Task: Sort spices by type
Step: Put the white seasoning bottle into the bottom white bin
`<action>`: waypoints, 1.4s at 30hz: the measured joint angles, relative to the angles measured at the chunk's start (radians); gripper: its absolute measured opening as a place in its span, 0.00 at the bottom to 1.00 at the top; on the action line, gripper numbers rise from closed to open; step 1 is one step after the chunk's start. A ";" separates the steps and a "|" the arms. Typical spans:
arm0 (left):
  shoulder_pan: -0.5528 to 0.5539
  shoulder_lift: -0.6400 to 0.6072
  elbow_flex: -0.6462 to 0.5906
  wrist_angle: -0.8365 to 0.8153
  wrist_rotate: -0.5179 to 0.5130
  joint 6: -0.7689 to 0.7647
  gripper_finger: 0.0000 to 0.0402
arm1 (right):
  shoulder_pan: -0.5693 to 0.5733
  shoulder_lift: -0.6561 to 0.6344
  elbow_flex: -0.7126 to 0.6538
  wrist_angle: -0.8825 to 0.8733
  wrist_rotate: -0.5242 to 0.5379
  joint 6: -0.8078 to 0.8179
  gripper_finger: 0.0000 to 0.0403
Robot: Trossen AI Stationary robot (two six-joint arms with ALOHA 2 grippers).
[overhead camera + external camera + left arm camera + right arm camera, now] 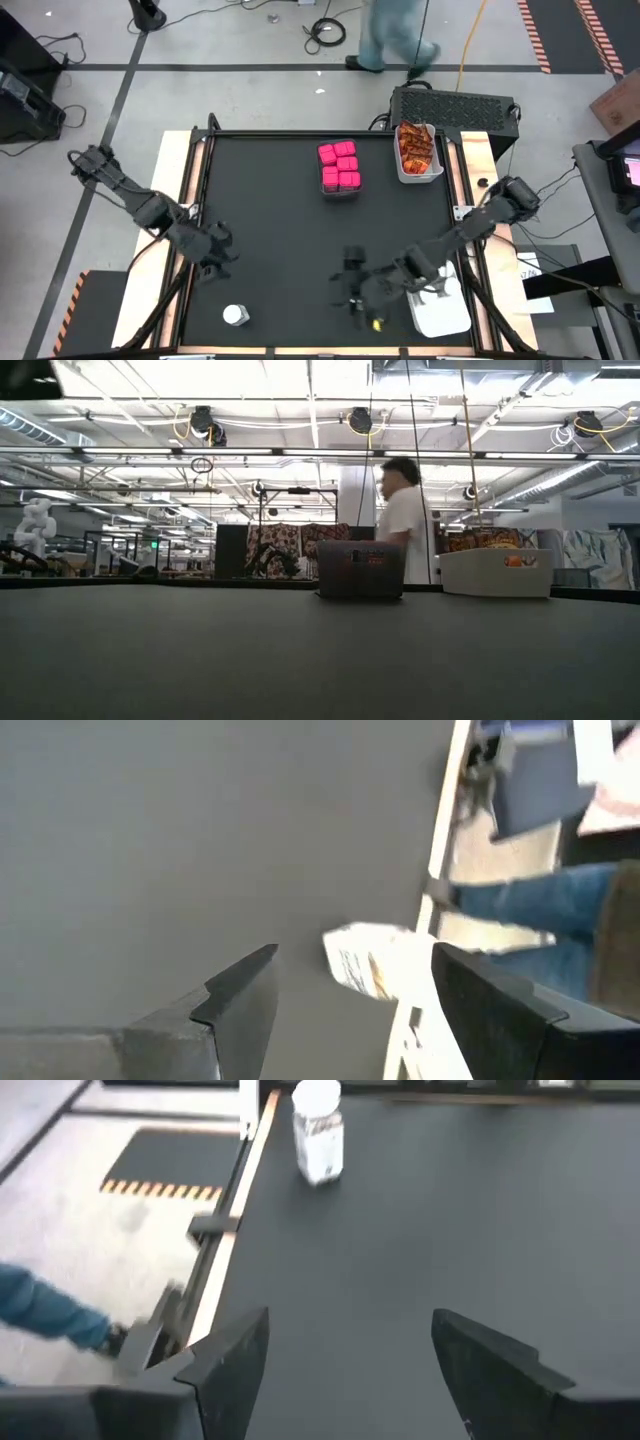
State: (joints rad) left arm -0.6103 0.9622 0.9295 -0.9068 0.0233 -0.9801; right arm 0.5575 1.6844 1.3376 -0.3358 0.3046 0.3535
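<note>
Person cut off by top edge; jar blurred.

No text, brand, number or sign is legible from where I work. The clear jar near the table's near left edge carries a printed label, but its characters cannot be resolved. The far right bin has an opening through which its orange contents show.

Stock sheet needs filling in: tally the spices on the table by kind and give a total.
Pink cube packs: 6
Clear jars with white lids: 1
Orange-red sachets: heaped in their white bin, cannot be counted
Total: 7, plus the sachets
</note>
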 joint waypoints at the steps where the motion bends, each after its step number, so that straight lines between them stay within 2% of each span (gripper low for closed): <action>1: -0.032 0.006 0.000 0.000 -0.001 -0.028 0.65 | -0.019 0.015 0.000 0.034 -0.012 -0.014 0.68; 6: -0.183 0.082 0.000 0.000 0.000 -0.136 0.65 | -0.092 0.077 0.000 0.167 -0.040 -0.062 0.68; 11: -0.295 0.217 0.000 0.018 0.002 -0.167 0.65 | -0.135 0.118 0.000 0.251 -0.074 -0.082 0.68; 14: -0.343 0.313 0.000 0.061 0.002 -0.167 0.65 | -0.152 0.133 0.000 0.272 -0.076 -0.082 0.68; 18: -0.390 0.438 0.000 0.206 -0.009 -0.175 0.65 | -0.158 0.135 0.000 0.273 -0.076 -0.082 0.68; 23: -0.440 0.540 0.000 0.274 -0.013 -0.274 0.65 | -0.157 0.135 0.000 0.270 -0.078 -0.082 0.68; 27: -0.465 0.555 0.000 0.270 -0.004 -0.395 0.65 | -0.157 0.135 0.000 0.244 -0.127 -0.085 0.68; 31: -0.460 0.535 0.001 0.269 -0.028 -0.460 0.65 | -0.156 0.135 0.000 0.241 -0.129 -0.097 0.68; 42: -0.414 0.494 0.084 0.234 -0.097 -0.402 0.65 | -0.157 0.135 0.000 0.241 -0.129 -0.116 0.68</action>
State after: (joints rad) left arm -1.0241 1.4559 1.0134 -0.6733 -0.0734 -1.3818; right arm 0.4007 1.8191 1.3373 -0.0948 0.1761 0.2379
